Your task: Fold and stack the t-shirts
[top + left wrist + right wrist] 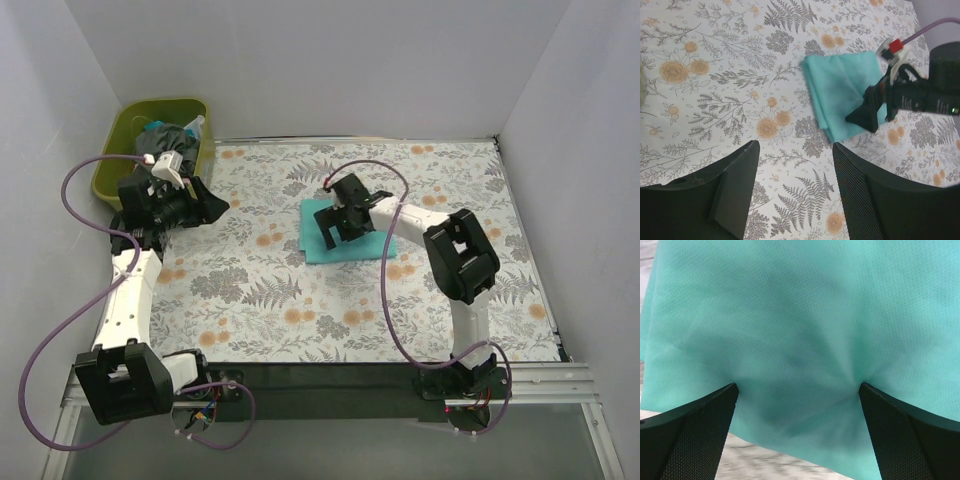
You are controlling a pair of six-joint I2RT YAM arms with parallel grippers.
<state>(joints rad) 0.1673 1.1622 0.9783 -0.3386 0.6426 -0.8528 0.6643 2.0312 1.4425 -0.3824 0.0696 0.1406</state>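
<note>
Lab test booth: white panels (pixel 300 60) enclosing a floral-clothed table (pixel 250 300).

Folded turquoise shirt (pixel 345 252) flat on cloth (pixel 300 310), right gripper (pixel 346 231) on it, jaws spread. Left gripper (pixel 210 207) just beside basket (pixel 118 152), far-left corner. Dark shirts (pixel 165 135) heaped inside

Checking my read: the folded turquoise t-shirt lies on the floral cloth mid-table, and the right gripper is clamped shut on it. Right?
Not quite. The right gripper is not shut: its jaws stand wide open, the fingertips dimpling the folded turquoise t-shirt, as the right wrist view shows. The shirt does lie on the floral cloth mid-table.
</note>
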